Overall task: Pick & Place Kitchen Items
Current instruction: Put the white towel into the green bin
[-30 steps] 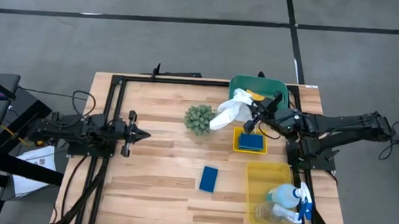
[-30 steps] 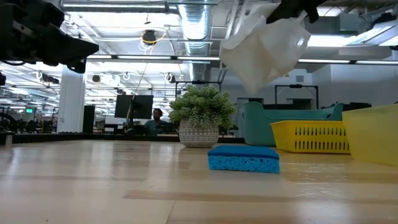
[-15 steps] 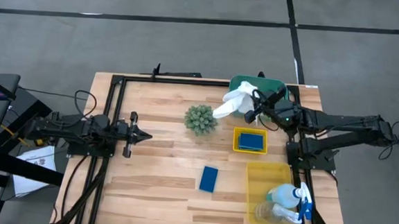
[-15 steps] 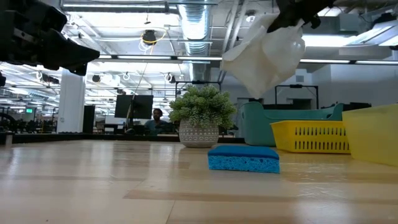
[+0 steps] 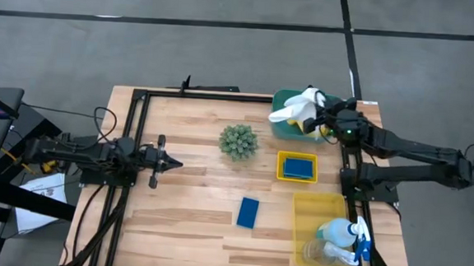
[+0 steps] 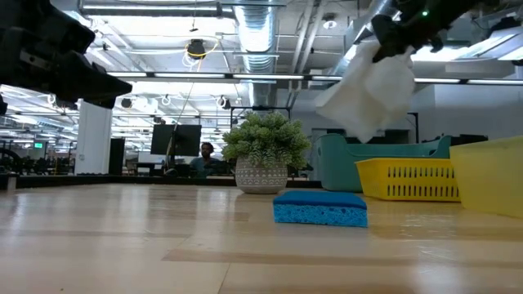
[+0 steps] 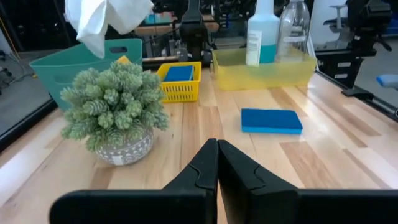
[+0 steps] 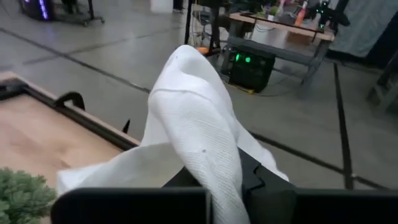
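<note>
My right gripper [image 5: 319,115] is shut on the white cloth [image 5: 294,110], held high over the teal bin [image 5: 283,126] at the table's far right; the cloth also shows in the low view [image 6: 372,94] and the right wrist view [image 8: 186,130]. A blue sponge [image 5: 248,212] lies flat on the table's middle; another blue sponge [image 5: 298,166] lies in the small yellow basket [image 5: 281,167]. The spray bottle [image 5: 348,232] and the clear bottle [image 5: 319,252] lie in the large yellow bin [image 5: 303,205]. My left gripper [image 5: 175,164] is shut and empty at the table's left. My right gripper pinches a bunched fold of the white cloth [image 8: 214,165] between its two fingers, coming level from the table's right side. The cloth [image 6: 364,106] is lifted clear and hangs slack below and ahead of the fingers, over the teal bin.
A round spiky green plant in a pot [image 5: 237,140] stands on the table left of the teal bin. Black frame rails [image 5: 134,127] run along the table's left and far sides. Bare wood lies between the plant and the loose blue sponge.
My right gripper has carried the white cloth toward the table's far right, from beside the plant and over the small yellow basket to above the teal bin. The cloth stays lifted clear and hanging slack. My left gripper has dipped slightly.
</note>
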You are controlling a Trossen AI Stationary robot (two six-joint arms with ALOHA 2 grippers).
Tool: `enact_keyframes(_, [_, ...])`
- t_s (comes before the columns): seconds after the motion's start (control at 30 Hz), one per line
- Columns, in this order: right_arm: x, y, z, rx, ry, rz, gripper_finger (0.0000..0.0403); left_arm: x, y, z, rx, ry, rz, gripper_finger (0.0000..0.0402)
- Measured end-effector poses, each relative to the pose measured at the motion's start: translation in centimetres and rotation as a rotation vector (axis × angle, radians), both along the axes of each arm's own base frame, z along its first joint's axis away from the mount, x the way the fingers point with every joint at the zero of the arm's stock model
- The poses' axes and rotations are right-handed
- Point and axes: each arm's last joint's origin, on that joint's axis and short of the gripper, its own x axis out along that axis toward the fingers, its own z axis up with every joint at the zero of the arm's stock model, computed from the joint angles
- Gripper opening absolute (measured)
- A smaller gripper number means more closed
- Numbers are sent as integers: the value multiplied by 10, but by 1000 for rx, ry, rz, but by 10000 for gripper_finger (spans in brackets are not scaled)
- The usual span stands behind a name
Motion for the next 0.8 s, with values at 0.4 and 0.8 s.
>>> enact_keyframes(0.4, [-16, -16, -40, 61, -11, -51, 3, 3, 1, -1, 6, 15, 42, 2])
enact_keyframes(0.8, [4, -44, -71, 148, 37, 16, 3, 3, 1, -1, 6, 15, 45, 2])
